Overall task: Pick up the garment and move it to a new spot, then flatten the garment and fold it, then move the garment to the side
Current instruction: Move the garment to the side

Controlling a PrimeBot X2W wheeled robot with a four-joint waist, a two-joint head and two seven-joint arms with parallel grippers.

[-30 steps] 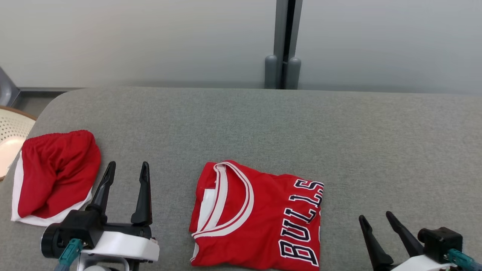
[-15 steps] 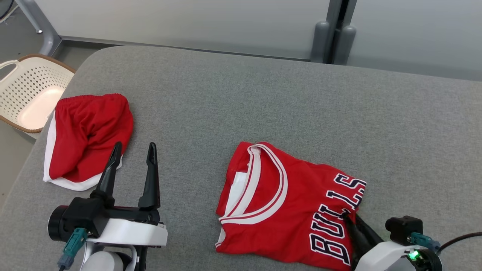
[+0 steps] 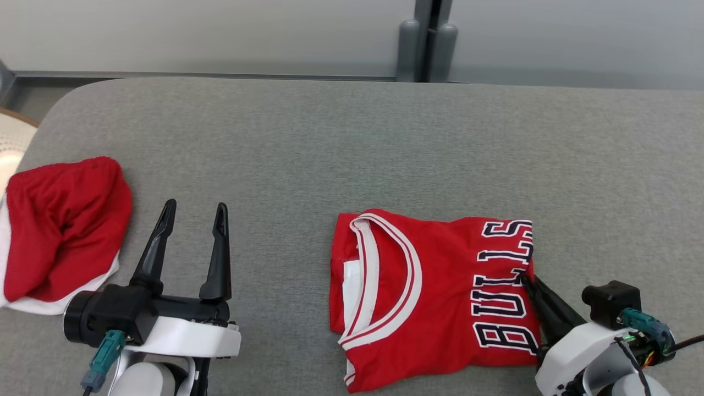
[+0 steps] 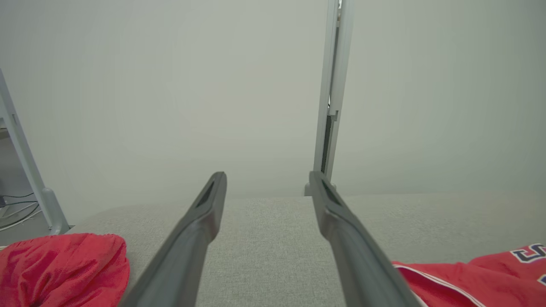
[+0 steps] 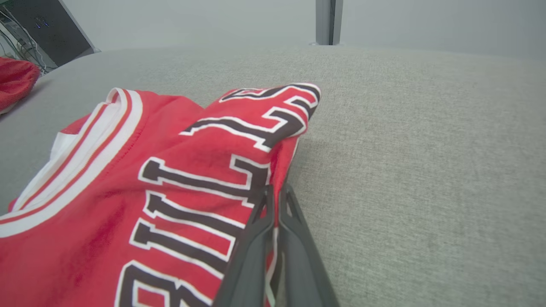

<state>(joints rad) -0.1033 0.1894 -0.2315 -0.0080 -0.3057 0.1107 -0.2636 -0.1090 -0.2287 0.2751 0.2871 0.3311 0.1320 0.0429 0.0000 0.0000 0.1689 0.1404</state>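
Note:
The garment (image 3: 434,291), a folded red jersey with white trim and dark lettering, lies on the grey padded table (image 3: 352,148) right of centre. My right gripper (image 3: 527,279) is shut on the jersey's right edge, pinching the fabric between its dark fingers (image 5: 264,213); the jersey (image 5: 140,187) spreads to the left of them in the right wrist view. My left gripper (image 3: 193,211) stands open over bare table, between the jersey and the red shorts, holding nothing. Its fingers (image 4: 200,226) point toward the back wall, with a corner of the jersey (image 4: 477,277) at lower right.
Crumpled red shorts with a white edge (image 3: 60,225) lie at the table's left end, also in the left wrist view (image 4: 59,268). A pale perforated basket (image 3: 11,151) sits beyond the left edge. A grey post (image 3: 426,38) stands behind the table.
My right gripper has moved in from the lower right and shut on the jersey's right edge. The camera has swung about between frames. My left gripper has stayed open.

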